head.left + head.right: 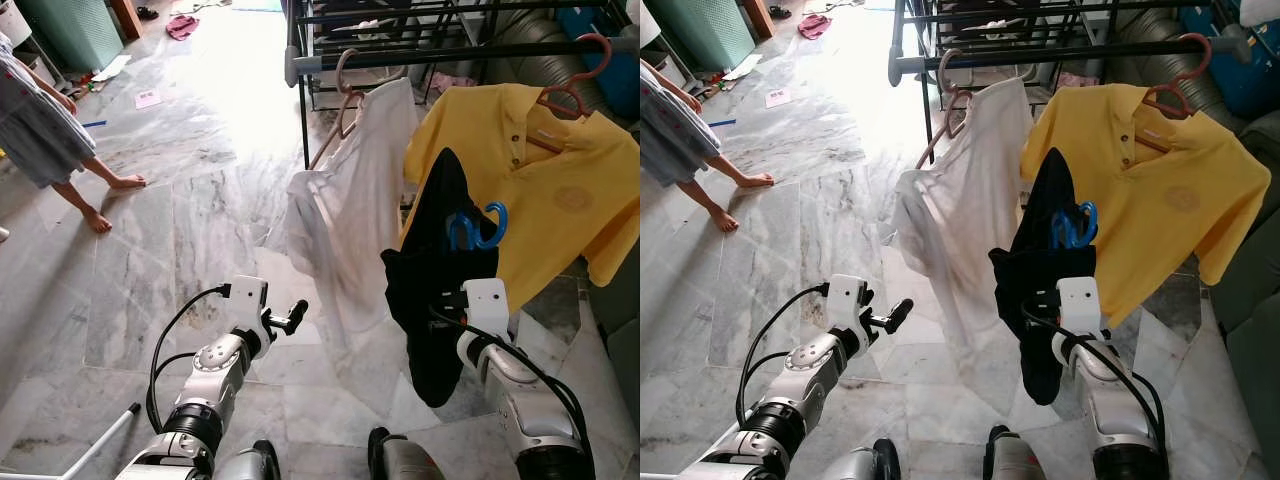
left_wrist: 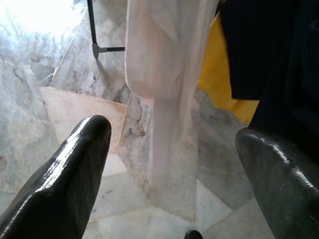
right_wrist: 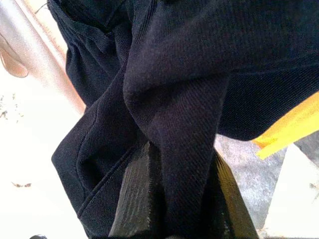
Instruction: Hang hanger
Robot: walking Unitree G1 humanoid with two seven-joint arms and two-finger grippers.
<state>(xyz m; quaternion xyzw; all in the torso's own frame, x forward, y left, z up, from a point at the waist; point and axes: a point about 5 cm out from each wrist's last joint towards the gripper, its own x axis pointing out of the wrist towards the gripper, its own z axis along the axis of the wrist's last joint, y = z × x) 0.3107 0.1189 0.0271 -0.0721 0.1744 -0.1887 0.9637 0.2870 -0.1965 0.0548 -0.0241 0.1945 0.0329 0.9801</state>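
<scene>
On a marble floor point(image 1: 200, 230) before the drying rack's rail point(image 1: 450, 55), the right pincer point(image 1: 470, 265) pinches a dark garment point(image 1: 440, 280) on a blue hanger point(image 1: 478, 226), at five o'clock below the rail and not yet hung; the left pincer point(image 1: 296, 318) is spread, empty.

Strong daylight floods in ahead of the left claw point(image 1: 297, 315), bleaching the marble floor point(image 1: 180, 240) to white glare. Both head views are sharp (slight bowing toward the edges). In the wrist views, that claw's near fingers point(image 2: 65, 174) blur softly, and beside the dark garment point(image 3: 174, 99) the background burns out.
</scene>
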